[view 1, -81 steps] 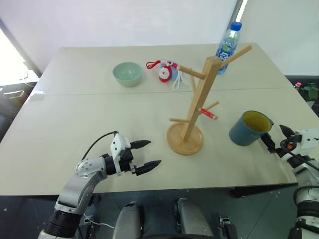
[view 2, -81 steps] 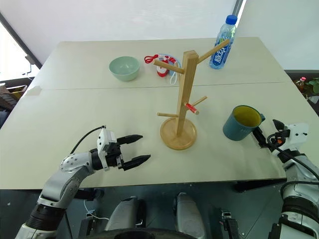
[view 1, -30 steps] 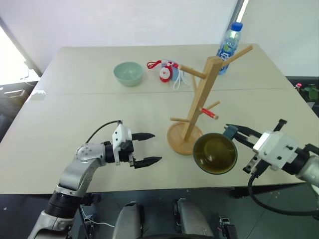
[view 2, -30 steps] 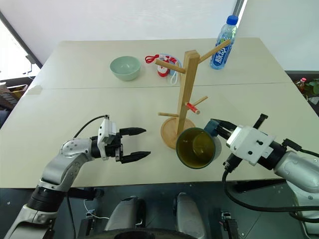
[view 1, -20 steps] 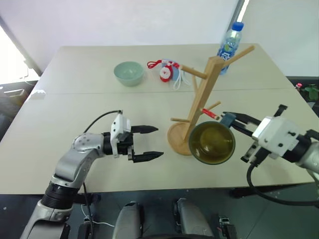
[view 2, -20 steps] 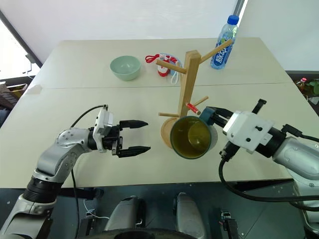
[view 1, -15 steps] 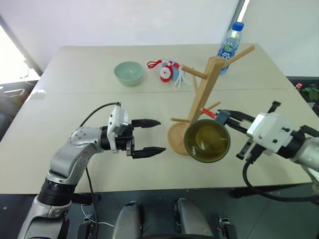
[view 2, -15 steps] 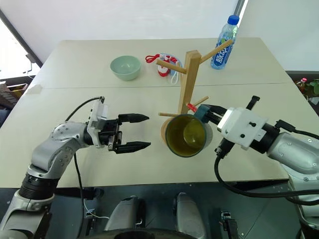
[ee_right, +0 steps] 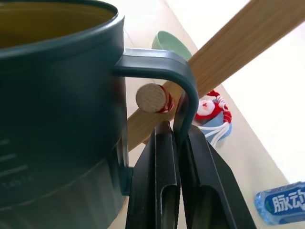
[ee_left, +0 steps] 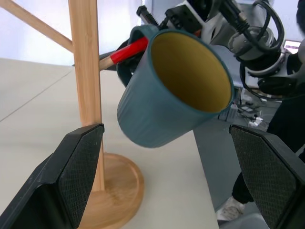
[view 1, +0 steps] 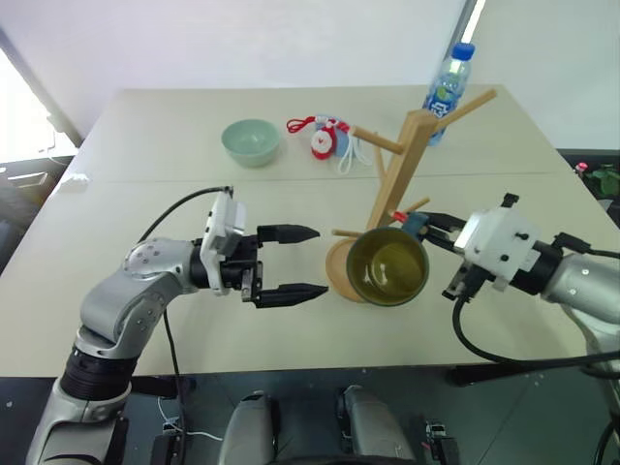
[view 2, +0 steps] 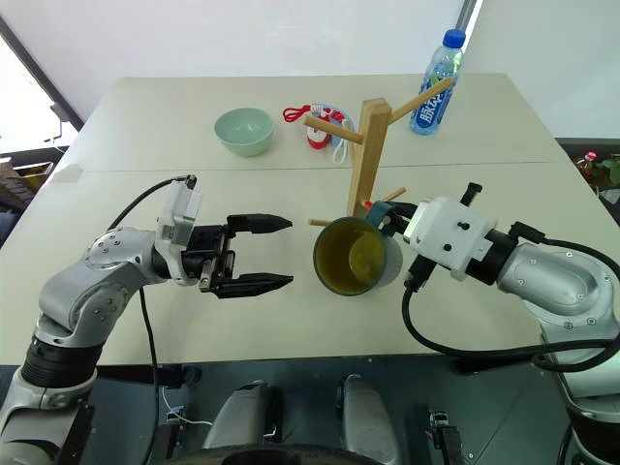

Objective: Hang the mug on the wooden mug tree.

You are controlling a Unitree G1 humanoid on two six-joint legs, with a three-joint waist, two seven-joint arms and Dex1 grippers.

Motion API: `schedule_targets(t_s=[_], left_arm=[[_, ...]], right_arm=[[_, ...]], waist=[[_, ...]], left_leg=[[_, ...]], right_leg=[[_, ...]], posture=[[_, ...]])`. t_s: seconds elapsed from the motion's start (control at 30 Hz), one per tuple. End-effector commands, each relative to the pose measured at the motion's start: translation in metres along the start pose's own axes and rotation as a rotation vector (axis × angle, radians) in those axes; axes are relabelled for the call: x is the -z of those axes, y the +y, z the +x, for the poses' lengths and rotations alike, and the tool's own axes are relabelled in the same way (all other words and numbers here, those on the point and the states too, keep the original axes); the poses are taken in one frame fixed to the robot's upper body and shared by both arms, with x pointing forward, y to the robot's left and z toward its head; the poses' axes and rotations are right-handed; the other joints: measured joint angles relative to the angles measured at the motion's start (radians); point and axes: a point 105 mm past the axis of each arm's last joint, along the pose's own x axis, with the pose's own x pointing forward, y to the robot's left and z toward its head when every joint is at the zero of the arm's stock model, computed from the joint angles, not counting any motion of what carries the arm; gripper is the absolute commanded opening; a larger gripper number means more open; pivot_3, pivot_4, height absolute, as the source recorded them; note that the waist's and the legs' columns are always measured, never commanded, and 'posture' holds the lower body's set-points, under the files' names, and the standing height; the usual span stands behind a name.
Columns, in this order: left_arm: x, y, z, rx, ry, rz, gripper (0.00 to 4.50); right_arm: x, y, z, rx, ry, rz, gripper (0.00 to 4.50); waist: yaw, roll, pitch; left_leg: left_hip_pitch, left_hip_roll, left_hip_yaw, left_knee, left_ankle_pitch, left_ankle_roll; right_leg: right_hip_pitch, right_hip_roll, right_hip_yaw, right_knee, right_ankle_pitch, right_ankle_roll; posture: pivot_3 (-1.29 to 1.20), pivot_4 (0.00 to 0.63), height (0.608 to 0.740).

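The teal-blue mug [view 1: 387, 266] with a yellow-olive inside hangs in the air in front of the wooden mug tree [view 1: 397, 165], its mouth tipped toward me. My right gripper [ee_right: 180, 129] is shut on the mug's handle [ee_right: 183, 86]. The tree's red-tipped peg [ee_right: 152, 98] shows inside the handle loop; whether it touches the handle I cannot tell. My left gripper [view 1: 320, 261] is open and level, pointing at the mug from the left, a short gap away. Its pads [ee_left: 76, 167] frame the mug [ee_left: 171, 90] and the tree's post.
A pale green bowl [view 1: 251, 142] sits at the back left of the table. A red and blue trinket with a white cord [view 1: 325, 139] lies behind the tree. A blue-capped bottle [view 1: 446, 82] stands at the back right. The table top is well below both grippers.
My right gripper has carried the mug left and up to the red-tipped peg. My left gripper has risen, still open.
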Motion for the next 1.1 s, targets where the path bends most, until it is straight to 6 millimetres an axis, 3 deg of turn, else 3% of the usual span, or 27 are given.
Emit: schedule_targets(t_s=[0.03, 0.13, 0.2, 0.4, 0.5, 0.73, 0.87, 1.0, 1.1], left_arm=[[-0.014, -0.002, 0.0, 0.006, -0.024, 0.052, 4.5], [-0.013, -0.002, 0.0, 0.003, -0.023, 0.051, 4.5], [-0.012, -0.002, 0.0, 0.001, -0.025, 0.05, 4.5], [-0.009, -0.001, -0.001, -0.008, -0.019, 0.042, 4.5], [-0.006, 0.003, -0.005, -0.05, -0.029, 0.025, 4.5], [0.022, 0.035, -0.036, -0.366, -0.099, -0.086, 4.5], [0.061, 0.069, -0.071, -0.761, -0.047, -0.087, 4.5], [0.085, 0.079, -0.088, -0.969, -0.007, -0.068, 4.5], [0.095, 0.077, -0.092, -1.03, 0.004, -0.068, 4.5]], right_arm=[[-0.009, -0.008, -0.002, 0.037, -0.036, 0.009, 0.05], [-0.01, -0.011, -0.002, 0.06, -0.032, -0.033, 0.97], [-0.009, -0.011, -0.003, 0.052, -0.014, -0.065, 1.85], [-0.002, -0.011, -0.008, 0.051, 0.014, -0.096, 1.85], [0.004, -0.024, -0.019, 0.137, 0.013, -0.058, 1.85], [0.048, -0.032, -0.058, 0.393, -0.074, 0.295, 1.85], [0.101, -0.003, -0.063, 0.509, -0.01, 0.525, 1.85], [0.123, 0.016, -0.049, 0.572, -0.03, 0.632, 1.85], [0.131, 0.021, -0.039, 0.585, -0.039, 0.664, 1.85]], waist=[[0.0, 0.0, 0.0], [0.0, 0.0, 0.0], [0.0, 0.0, 0.0], [0.0, 0.0, 0.0], [0.001, -0.001, 0.0], [0.001, -0.001, 0.0], [0.0, -0.002, 0.0], [-0.005, 0.0, -0.001], [-0.004, 0.0, -0.001]], left_leg=[[0.0, 0.0, 0.0, 0.0, 0.0, 0.0], [0.0, 0.0, 0.0, 0.0, 0.0, 0.0], [0.0, 0.0, 0.0, 0.0, 0.0, 0.0], [0.0, 0.0, 0.0, 0.0, 0.0, 0.0], [0.0, 0.0, 0.0, 0.0, 0.0, 0.0], [0.001, 0.0, -0.001, 0.0, 0.0, 0.0], [0.003, 0.0, -0.001, 0.0, 0.0, 0.0], [0.003, 0.001, 0.0, 0.0, 0.0, 0.0], [0.003, 0.001, 0.0, 0.0, 0.0, 0.0]], right_leg=[[0.0, 0.0, 0.0, 0.0, 0.0, 0.0], [0.0, 0.0, 0.0, 0.0, 0.0, 0.0], [0.0, 0.0, 0.0, 0.0, 0.0, 0.0], [0.0, 0.0, 0.0, 0.0, 0.0, 0.0], [0.0, 0.0, 0.0, 0.0, 0.0, 0.0], [0.002, 0.001, 0.0, 0.0, 0.0, 0.0], [0.004, 0.0, 0.0, 0.001, 0.0, 0.0], [0.002, 0.0, 0.001, 0.003, 0.0, 0.0], [0.002, -0.001, 0.001, 0.003, 0.0, 0.0]], posture=[[0.0, 0.15, 0.74], [0.0, 0.15, 0.74], [0.0, 0.15, 0.74], [0.0, 0.15, 0.74], [0.0, 0.15, 0.74], [0.0, 0.15, 0.74], [0.0, 0.15, 0.74], [0.0, 0.15, 0.74], [0.0, 0.15, 0.74]])
